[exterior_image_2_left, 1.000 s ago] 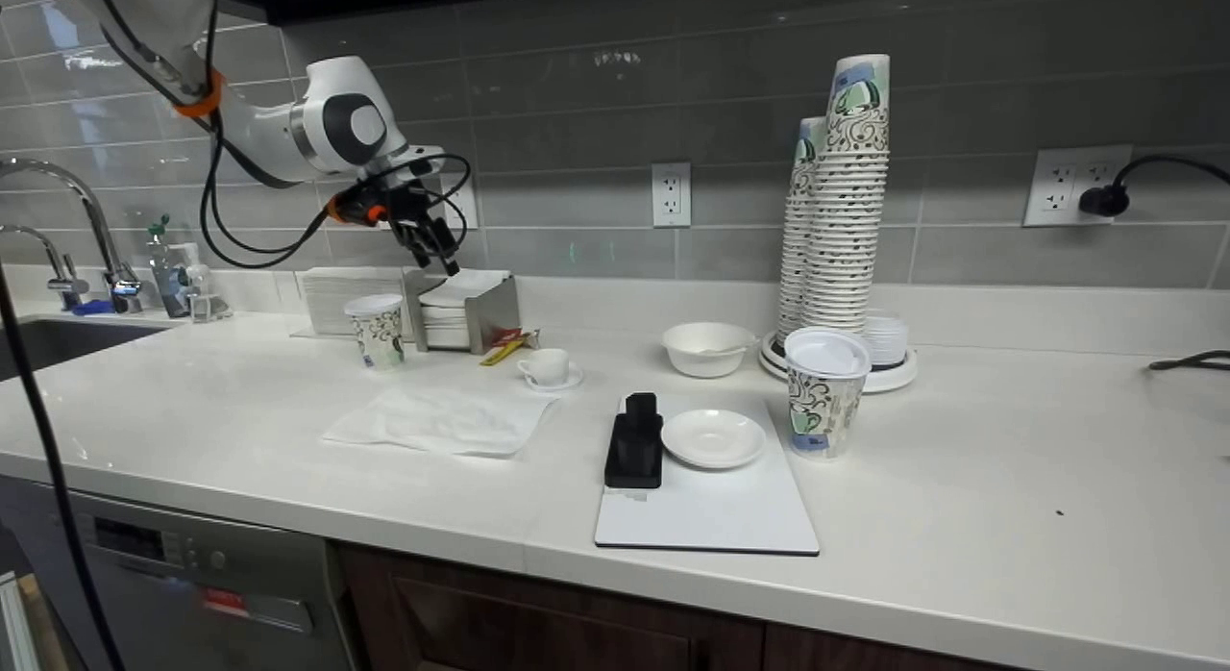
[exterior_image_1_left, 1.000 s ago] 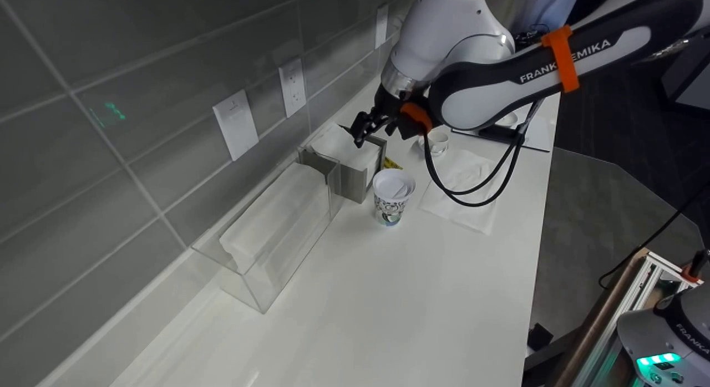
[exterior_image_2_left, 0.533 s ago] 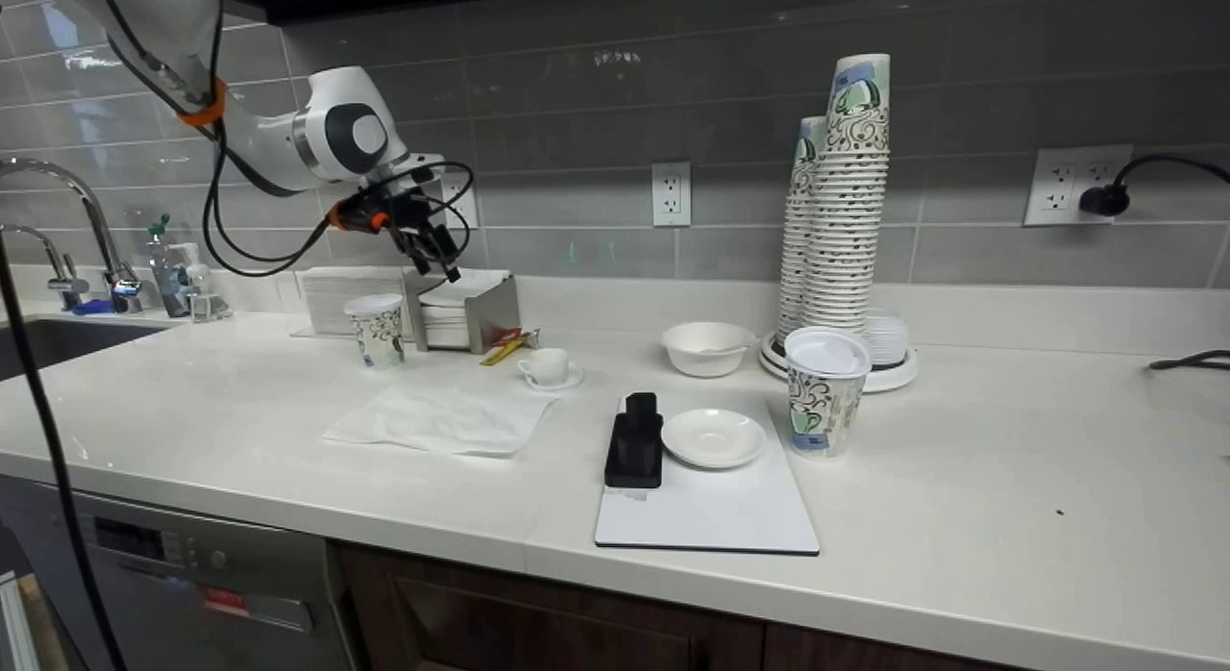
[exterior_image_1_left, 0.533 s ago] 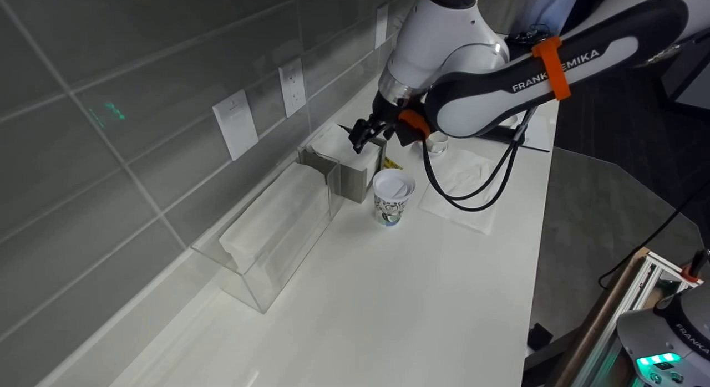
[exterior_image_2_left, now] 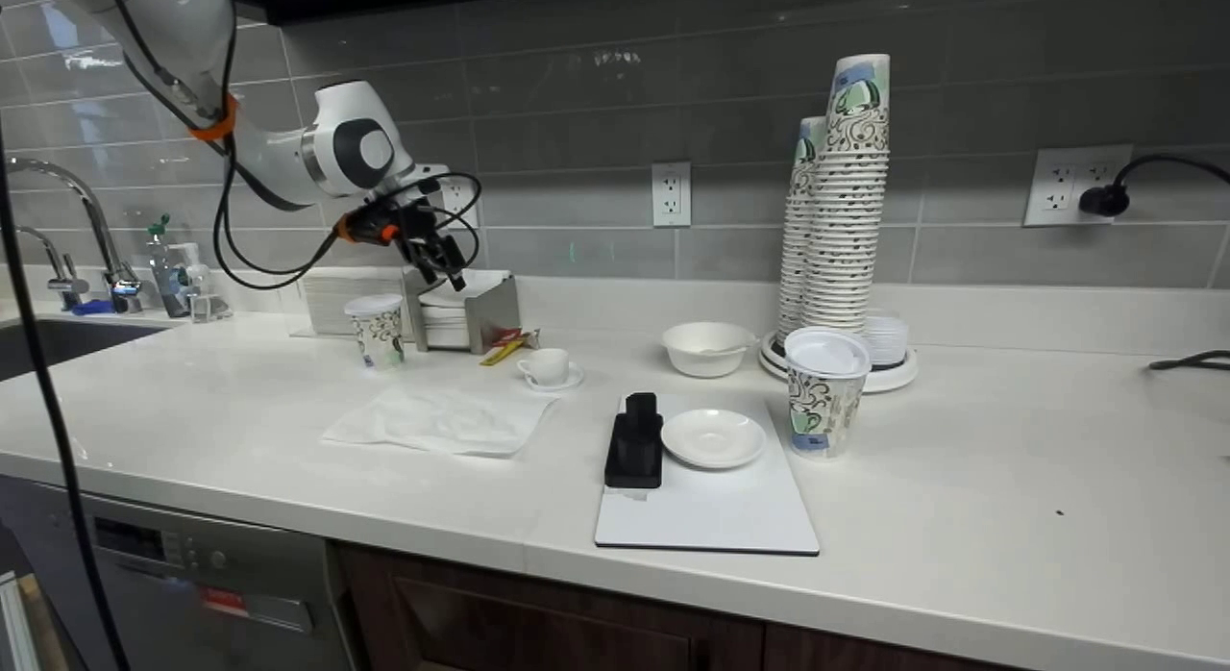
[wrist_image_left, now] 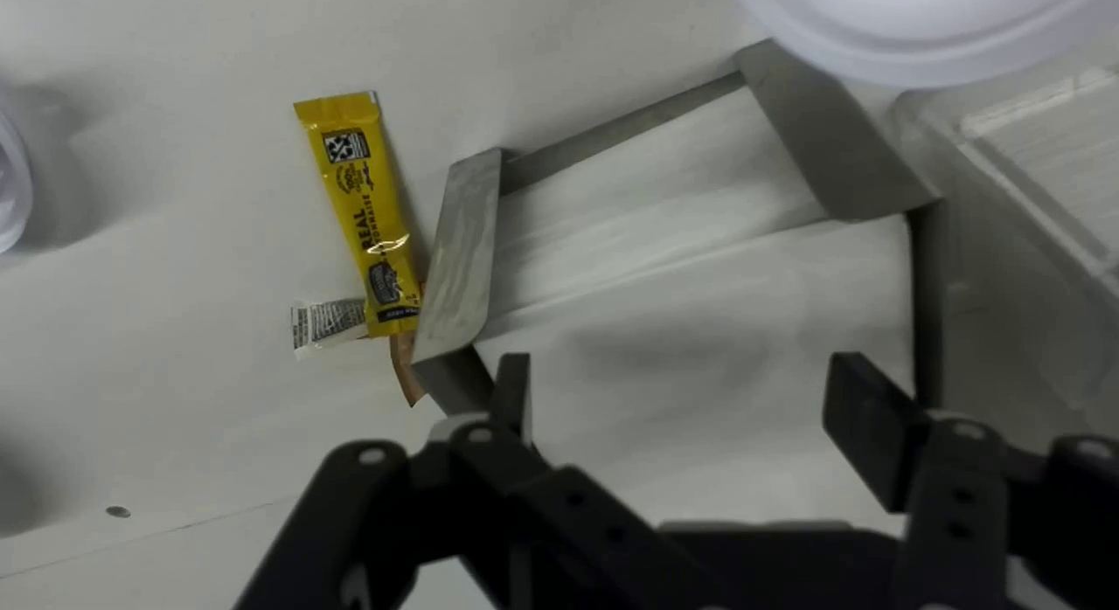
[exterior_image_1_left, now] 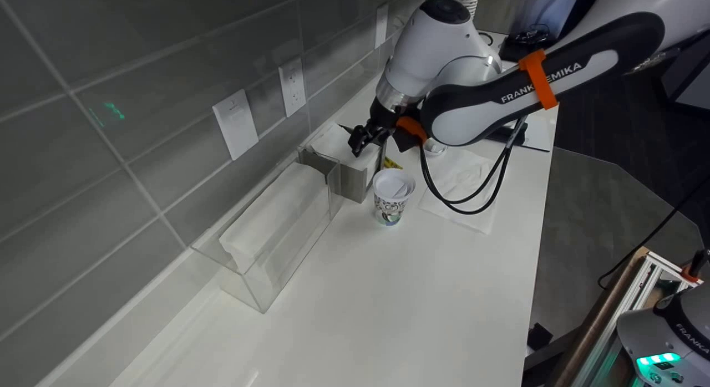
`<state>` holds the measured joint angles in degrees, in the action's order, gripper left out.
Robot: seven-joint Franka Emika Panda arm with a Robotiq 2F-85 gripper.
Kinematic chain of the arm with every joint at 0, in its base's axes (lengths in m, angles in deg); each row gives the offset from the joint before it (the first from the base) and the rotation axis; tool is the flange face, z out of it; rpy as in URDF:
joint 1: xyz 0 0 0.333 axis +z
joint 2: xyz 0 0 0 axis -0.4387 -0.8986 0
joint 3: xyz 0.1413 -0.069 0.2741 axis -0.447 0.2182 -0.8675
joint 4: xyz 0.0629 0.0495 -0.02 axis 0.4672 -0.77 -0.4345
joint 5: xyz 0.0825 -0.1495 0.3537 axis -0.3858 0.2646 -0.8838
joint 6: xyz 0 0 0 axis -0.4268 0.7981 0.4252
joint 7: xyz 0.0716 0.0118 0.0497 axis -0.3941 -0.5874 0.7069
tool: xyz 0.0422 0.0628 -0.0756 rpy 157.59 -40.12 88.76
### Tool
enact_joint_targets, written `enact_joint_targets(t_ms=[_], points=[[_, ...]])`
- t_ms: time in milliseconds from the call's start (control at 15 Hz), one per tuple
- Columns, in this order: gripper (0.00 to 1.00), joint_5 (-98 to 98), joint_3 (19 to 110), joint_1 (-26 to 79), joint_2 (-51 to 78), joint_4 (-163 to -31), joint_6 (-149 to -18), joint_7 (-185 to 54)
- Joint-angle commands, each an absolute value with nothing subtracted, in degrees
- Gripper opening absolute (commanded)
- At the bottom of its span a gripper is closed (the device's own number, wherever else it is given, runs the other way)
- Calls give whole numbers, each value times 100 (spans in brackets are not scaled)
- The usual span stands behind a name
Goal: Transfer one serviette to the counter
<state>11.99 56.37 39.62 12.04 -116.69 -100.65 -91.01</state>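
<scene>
Claw (wrist_image_left: 680, 387) spread above serviette (wrist_image_left: 699, 295) (holder edges (wrist_image_left: 458, 252) either side).

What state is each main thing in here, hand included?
Hand: open, over the serviettes.
Serviettes: stacked in the metal holder.
Metal holder: upright, open-topped, stocked.
Loose paper sheet: spread on the counter, wrinkled.
Clear box: open-topped, holding folded paper towels.
Cup beside the holder: upright, apparently lidded.
Small cup: upright on its saucer; contents hidden.
Cup stacks: nested, upside down.
Mayonnaise packet: lying flat, no tear visible.
Bowl: upright; contents unclear.
Black plug: in the outlet.
</scene>
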Motion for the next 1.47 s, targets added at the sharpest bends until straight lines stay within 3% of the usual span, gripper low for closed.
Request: enact_joint_targets(t_ms=[0,67,200,733,1000,1067,1133,1400], points=[[71,1183,5802,4105,985,-11488,-10312,-8963],[66,1172,5813,4116,960,-11481,-10355,-8943],[66,1186,5851,4152,905,-11462,-10446,-8905],[72,1165,5992,4352,605,-11314,-10709,-8736],[56,1171,6049,4417,543,-11265,-10686,-8686],[48,1171,6057,4427,546,-11256,-10681,-8682],[51,1178,6072,4441,548,-11244,-10675,-8686],[42,1204,6122,4490,546,-11213,-10667,-8695]])
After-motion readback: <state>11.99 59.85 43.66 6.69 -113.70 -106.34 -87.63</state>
